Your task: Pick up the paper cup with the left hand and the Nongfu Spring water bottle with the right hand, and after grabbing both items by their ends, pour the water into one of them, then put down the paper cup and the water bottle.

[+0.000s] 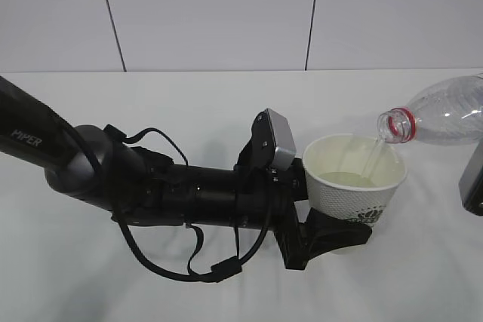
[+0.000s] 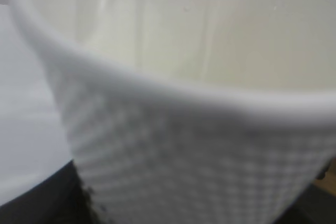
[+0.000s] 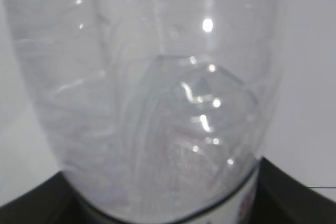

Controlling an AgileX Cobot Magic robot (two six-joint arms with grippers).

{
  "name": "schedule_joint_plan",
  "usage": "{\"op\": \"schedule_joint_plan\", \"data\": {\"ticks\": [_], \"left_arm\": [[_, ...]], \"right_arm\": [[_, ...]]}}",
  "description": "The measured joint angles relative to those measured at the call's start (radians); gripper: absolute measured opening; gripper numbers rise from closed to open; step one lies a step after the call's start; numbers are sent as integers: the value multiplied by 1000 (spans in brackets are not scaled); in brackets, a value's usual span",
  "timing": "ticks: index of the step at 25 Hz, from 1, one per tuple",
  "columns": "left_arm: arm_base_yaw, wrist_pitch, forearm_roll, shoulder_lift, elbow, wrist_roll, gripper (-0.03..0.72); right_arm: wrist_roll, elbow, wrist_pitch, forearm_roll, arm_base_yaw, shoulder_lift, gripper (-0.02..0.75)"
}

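At right of centre in the exterior view, the left gripper (image 1: 332, 220) is clasping the paper cup (image 1: 355, 179) by its lower wall, mouth up. The Nongfu Spring water bottle (image 1: 441, 115) is lying nearly level at the upper right, neck just above the cup's right rim, the water (image 1: 373, 154) streaming in. The right gripper (image 3: 168, 203) is grasping the bottle's base end.

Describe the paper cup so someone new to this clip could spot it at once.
Follow the black left arm across the white table to its left gripper, which clamps the paper cup low on its wall. It is the only opaque white vessel, with printing near its base, and water streams in from the tilted clear water bottle.
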Motion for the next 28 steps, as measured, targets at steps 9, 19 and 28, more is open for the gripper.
{"op": "schedule_joint_plan", "data": {"ticks": [9, 19, 28], "left_arm": [[0, 2, 0, 0, 0, 0, 537], [0, 2, 0, 0, 0, 0, 537], [0, 4, 0, 0, 0, -1, 537]], "right_arm": [[-10, 0, 0, 0, 0, 0, 473], [-10, 0, 0, 0, 0, 0, 473], [-12, 0, 0, 0, 0, -2, 473]]}}
